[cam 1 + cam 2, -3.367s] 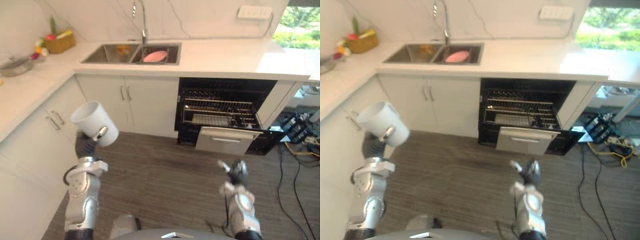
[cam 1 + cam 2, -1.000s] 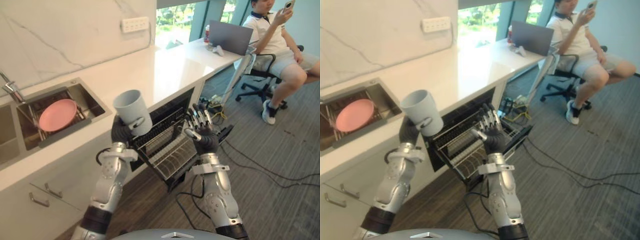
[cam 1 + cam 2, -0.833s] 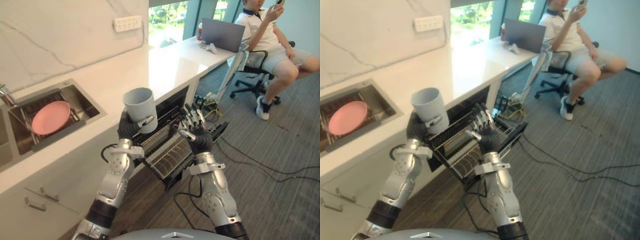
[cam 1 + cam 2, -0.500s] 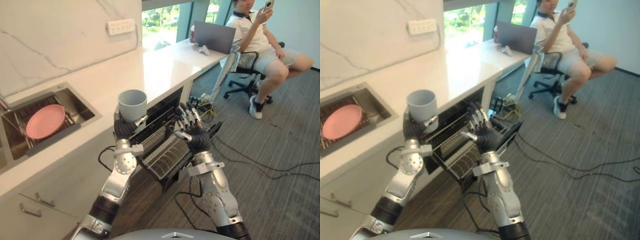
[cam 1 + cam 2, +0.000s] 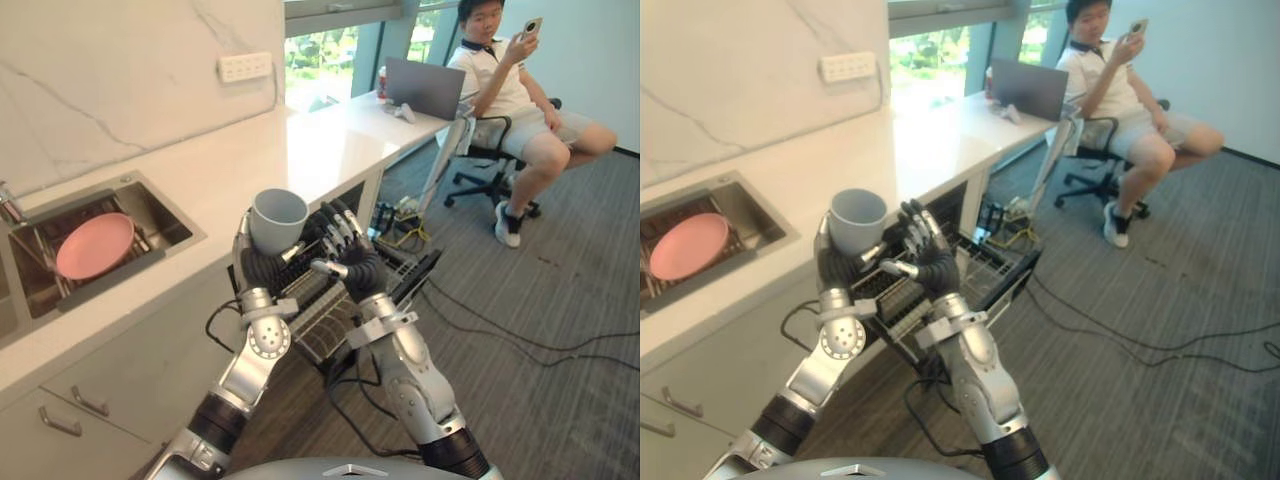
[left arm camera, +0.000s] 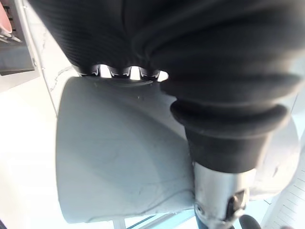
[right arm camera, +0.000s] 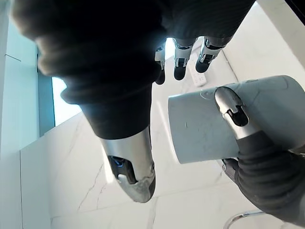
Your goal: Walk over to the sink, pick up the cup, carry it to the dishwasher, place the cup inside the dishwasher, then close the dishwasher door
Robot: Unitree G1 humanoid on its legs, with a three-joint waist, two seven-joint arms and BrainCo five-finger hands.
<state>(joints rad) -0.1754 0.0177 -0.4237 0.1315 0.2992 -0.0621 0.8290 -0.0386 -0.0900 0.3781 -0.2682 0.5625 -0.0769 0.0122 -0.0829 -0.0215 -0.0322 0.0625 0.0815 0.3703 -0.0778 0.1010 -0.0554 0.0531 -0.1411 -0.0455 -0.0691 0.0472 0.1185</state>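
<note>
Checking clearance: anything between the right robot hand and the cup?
Nothing. The right wrist view shows a bare gap between the open right robot hand and the cup, which the left robot hand grips.

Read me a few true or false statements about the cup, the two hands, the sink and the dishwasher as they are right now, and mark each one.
1. The left hand is curled round the cup. True.
2. The cup is held upside down. False: its mouth faces up.
3. The right hand is clenched in a fist. False: its fingers are spread open beside the cup.
4. A pink plate lies in the sink. True.
5. The dishwasher is closed. False: it is open, with its rack pulled out below the hands.
</note>
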